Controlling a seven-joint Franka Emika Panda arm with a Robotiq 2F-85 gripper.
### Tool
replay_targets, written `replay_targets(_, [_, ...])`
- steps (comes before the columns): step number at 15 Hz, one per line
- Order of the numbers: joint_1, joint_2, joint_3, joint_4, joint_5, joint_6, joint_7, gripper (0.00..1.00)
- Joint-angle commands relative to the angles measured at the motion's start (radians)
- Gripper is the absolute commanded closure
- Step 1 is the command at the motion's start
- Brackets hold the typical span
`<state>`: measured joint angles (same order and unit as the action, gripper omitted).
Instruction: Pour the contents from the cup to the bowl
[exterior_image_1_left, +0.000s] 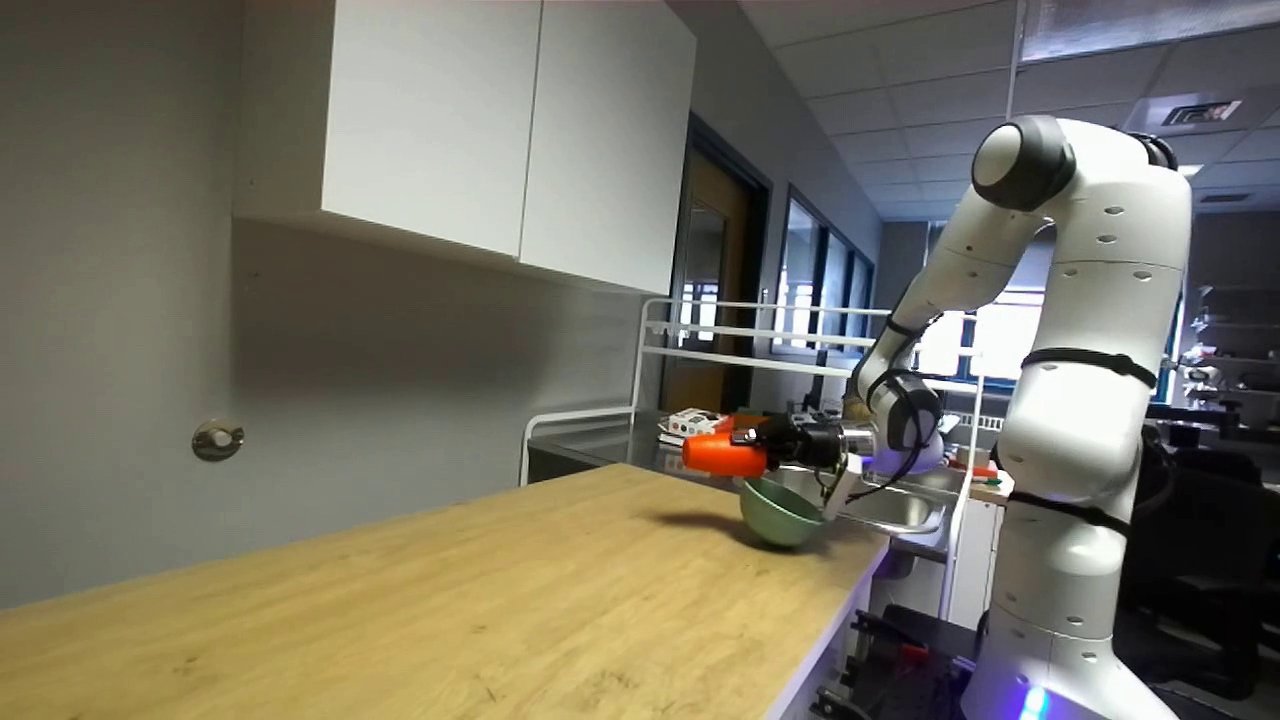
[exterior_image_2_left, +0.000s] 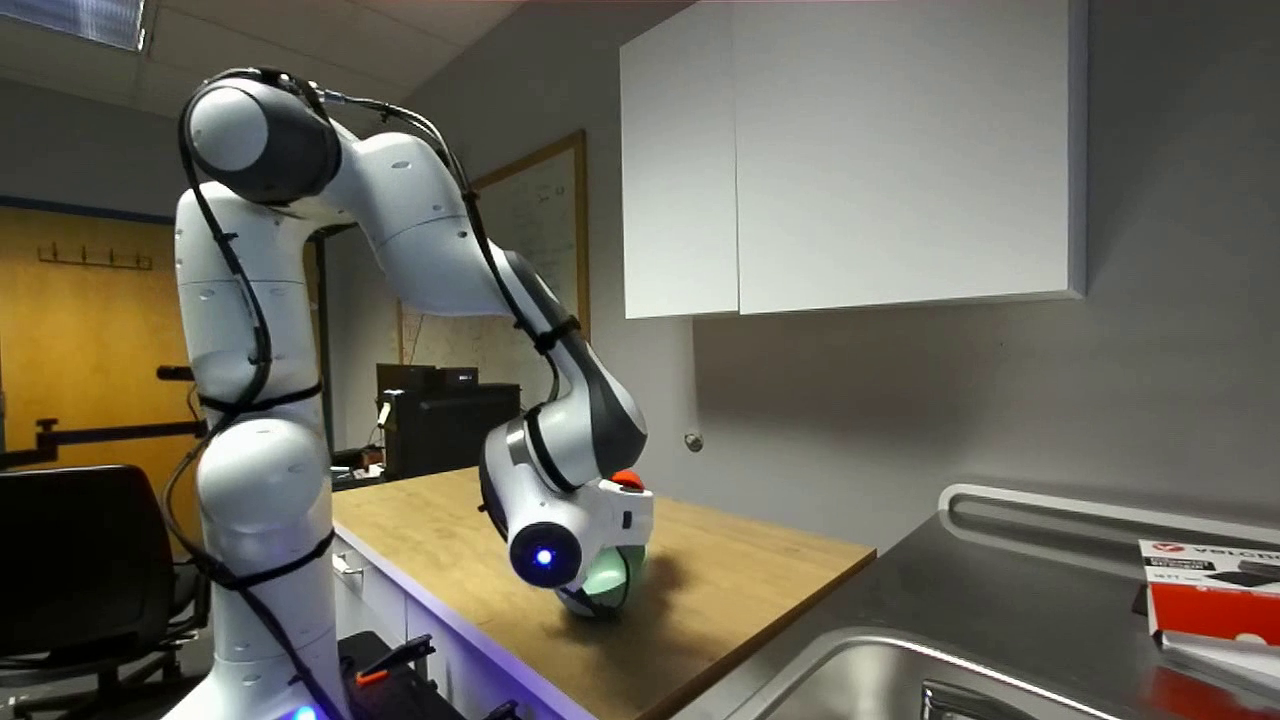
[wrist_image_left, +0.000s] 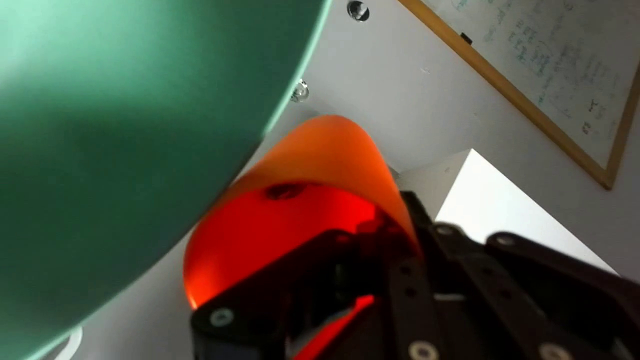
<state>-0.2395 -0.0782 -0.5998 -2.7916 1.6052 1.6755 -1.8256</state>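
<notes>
Bowl (exterior_image_1_left: 778, 520): plain muted green, paler rim.
Cup (exterior_image_1_left: 722, 456): plain red-orange, near the bowl; brighter red inside in the wrist view.
Gripper (exterior_image_1_left: 754, 445): black, beside the bowl, with silvery screws (wrist_image_left: 222, 317).
Arm (exterior_image_1_left: 1080, 440): white with dark grey sections and black straps (exterior_image_1_left: 1090, 362).
Countertop (exterior_image_1_left: 450, 580): pale tan wood grain with darker knots, under the bowl.
Cabinet (exterior_image_1_left: 430, 120): plain white, higher than the bowl.
Wall (exterior_image_1_left: 400, 350): plain grey.
Box (exterior_image_2_left: 1205, 608): red and white with dark print, well apart from the bowl.
Whiteboard (wrist_image_left: 555, 55): white, teal and dark scribbles, tan border.
</notes>
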Motion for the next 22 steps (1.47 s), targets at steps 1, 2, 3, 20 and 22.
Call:
replay_targets(1, [-0.089,0.075,0.048,0.000,0.009,-0.117,-0.083,0.99])
replay_targets(2, [-0.103,0.082,0.057,0.000,0.010,-0.126,-0.089,0.99])
replay_targets(3, [-0.115,0.084,0.064,0.001,0.006,-0.124,-0.085,0.99])
replay_targets(20, [-0.047,-0.392,0.472,0.005,-0.138,0.788,0.317,0.99])
replay_targets(22, [-0.005,-0.460,0.533,0.002,-0.160,0.824,0.400,0.99])
